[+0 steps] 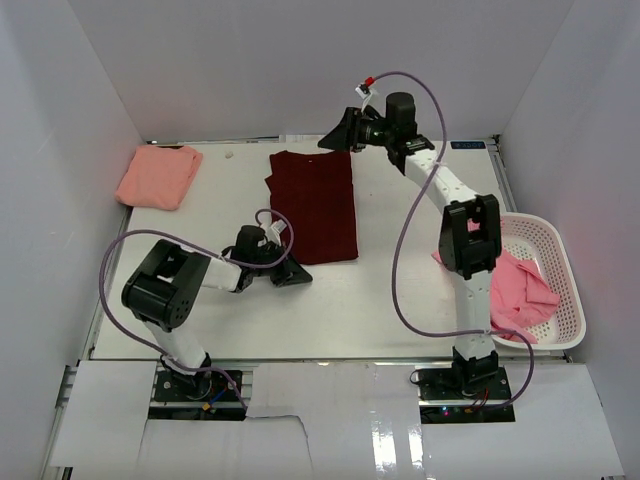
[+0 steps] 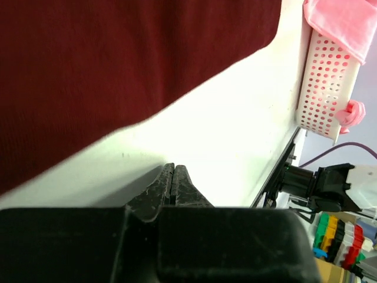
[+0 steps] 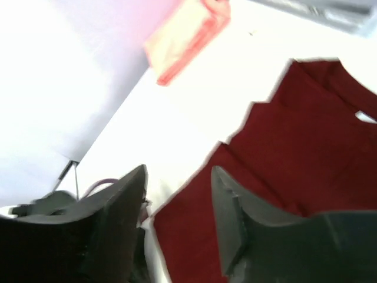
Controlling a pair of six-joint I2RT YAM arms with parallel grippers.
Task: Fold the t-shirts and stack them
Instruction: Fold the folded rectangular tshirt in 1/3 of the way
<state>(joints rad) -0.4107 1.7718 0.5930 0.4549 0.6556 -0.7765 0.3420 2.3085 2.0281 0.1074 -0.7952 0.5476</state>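
Observation:
A dark maroon t-shirt [image 1: 313,205] lies flat in a long folded strip at the middle of the table; it also fills the left wrist view [image 2: 118,65] and shows in the right wrist view [image 3: 294,147]. My left gripper [image 1: 303,277] is shut and empty, its fingertips [image 2: 171,168] low over the bare table just short of the shirt's near edge. My right gripper [image 1: 324,141] hovers open above the shirt's far end, with nothing between its fingers [image 3: 178,171]. A salmon t-shirt [image 1: 158,176] lies folded at the far left. Brighter pink t-shirts [image 1: 520,285] sit crumpled in the basket.
The white mesh basket [image 1: 560,262] stands at the table's right edge and shows in the left wrist view [image 2: 327,82]. White walls close in the back and both sides. Purple cables loop off both arms.

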